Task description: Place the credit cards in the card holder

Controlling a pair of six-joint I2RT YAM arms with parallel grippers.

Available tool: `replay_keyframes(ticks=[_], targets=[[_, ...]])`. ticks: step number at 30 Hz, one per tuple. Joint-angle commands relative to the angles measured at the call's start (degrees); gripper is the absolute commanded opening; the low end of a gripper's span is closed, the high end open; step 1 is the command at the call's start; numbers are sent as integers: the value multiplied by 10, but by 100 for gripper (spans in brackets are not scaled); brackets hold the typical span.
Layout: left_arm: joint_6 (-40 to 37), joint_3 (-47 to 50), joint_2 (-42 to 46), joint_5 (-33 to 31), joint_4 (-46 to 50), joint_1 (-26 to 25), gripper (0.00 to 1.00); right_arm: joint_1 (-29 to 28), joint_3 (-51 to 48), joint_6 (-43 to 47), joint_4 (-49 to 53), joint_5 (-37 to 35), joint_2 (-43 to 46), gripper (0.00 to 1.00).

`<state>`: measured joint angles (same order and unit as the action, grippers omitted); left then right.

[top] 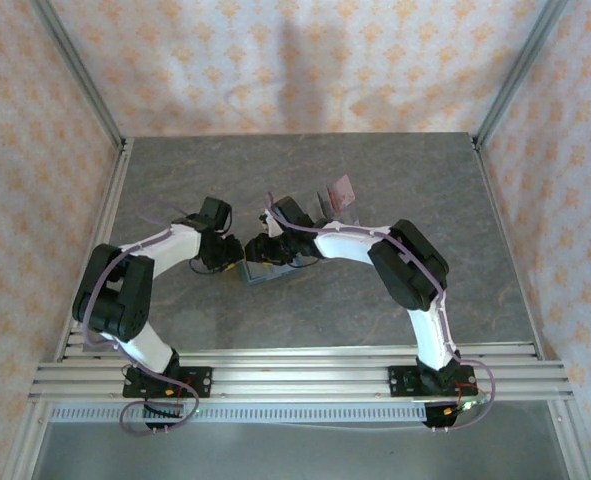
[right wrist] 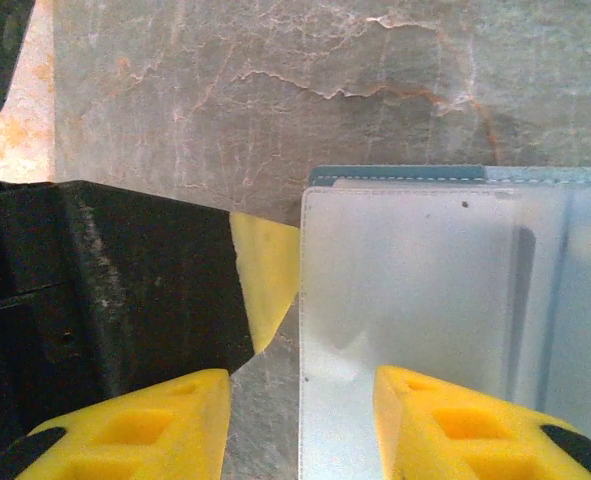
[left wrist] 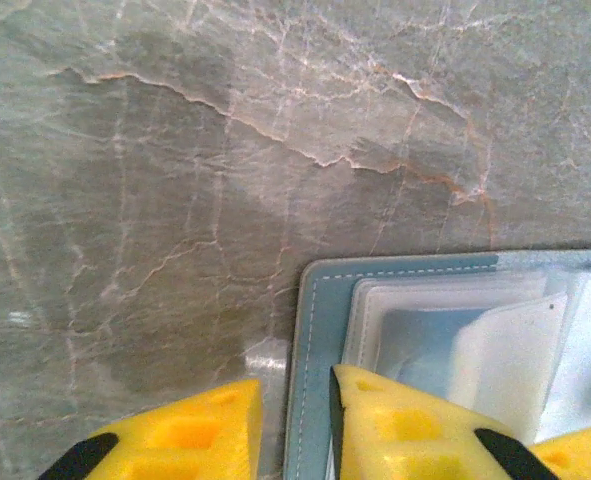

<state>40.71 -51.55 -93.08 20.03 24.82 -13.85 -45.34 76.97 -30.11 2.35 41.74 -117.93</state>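
The card holder point(top: 263, 274) lies open on the table between the two grippers. Its teal stitched border point(left wrist: 315, 330) frames clear plastic pockets point(left wrist: 445, 320). My left gripper point(left wrist: 297, 380) is open a little; one finger is over the table, the other over the holder, and the holder's left edge sits in the gap. My right gripper point(right wrist: 301, 375) is open wider and straddles the edge of a clear pocket point(right wrist: 405, 290), with bare table between finger and pocket. A pale pink credit card point(top: 343, 190) stands upright farther back.
A clear rack point(top: 323, 207) holds the pink card behind the right arm's wrist. The left gripper's black body point(right wrist: 105, 290) and one of its yellow fingers point(right wrist: 267, 270) sit close to my right gripper. Patterned walls point(top: 35, 150) enclose the marble table point(top: 175, 180).
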Motion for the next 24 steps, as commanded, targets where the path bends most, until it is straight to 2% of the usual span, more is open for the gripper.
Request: replay_keyframes(ticks=[1,9,17,24], targets=[[11,10,30,33,1,4,28,-5,9,-7,-20,14,-12,42],[12,30,57,37,7,18,29,5,2,4,-14,29,16,43],[5,55,83,31,12,20,29,39,-31,72,78,-59,85,41],[2,55,88,31,16,21,29,49,-42,66,69,-53,59,16]])
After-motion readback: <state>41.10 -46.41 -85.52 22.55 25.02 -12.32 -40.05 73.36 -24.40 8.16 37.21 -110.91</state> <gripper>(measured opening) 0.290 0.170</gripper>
